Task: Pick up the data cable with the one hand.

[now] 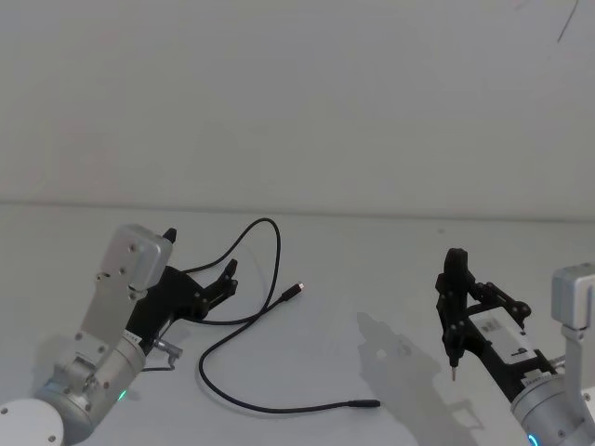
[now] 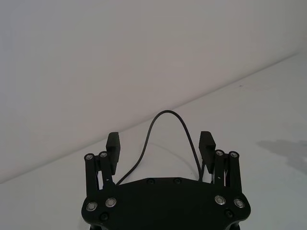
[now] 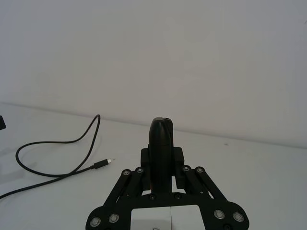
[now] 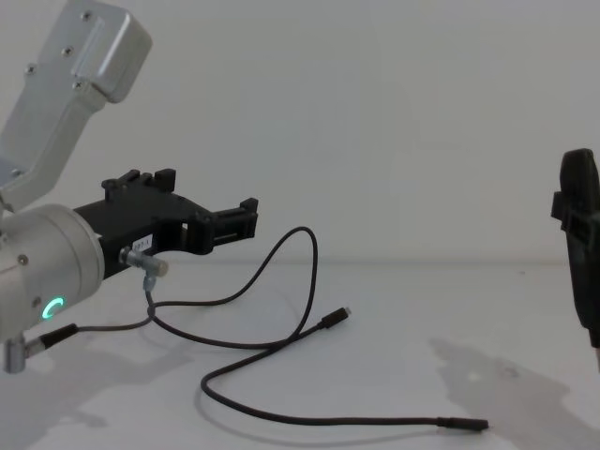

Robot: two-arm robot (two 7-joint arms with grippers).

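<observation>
Plain white wall behind, a bare white worktop (image 1: 390,269) in front, and one thing lying on it: the cable (image 1: 279,265), sprawling in loose curls across the left half. One plug (image 1: 298,290) is resting in the open near the middle, the far end (image 1: 364,404) is pointing right at the near edge, and a loop is arching up off the surface. The left pincer (image 2: 159,143) is hovering right over that tangle, released, its fingers (image 2: 113,143) spreading wide with nothing gripped between them. That is looking like a deliberate line-up: from the wrist the raised arch is sitting squarely in the gap ahead, and the cord is running back beneath the palm, so a drop and a squeeze should be catching it. From the chest the pincer is riding above the worktop, roughly level, and as far as I can tell not touching the cord. A short wire (image 4: 148,266) with a silver tip is dangling from the arm just below, and that one is not the target. Over on the right, the right pincer (image 1: 453,367) is hanging clenched on a black, thin-tipped tool, tip down, well apart from the cable, parked out of the way. My read: approach nearly done, grasp not yet made, and a thin, springy cord may be slipping sideways once the fingers are closing
</observation>
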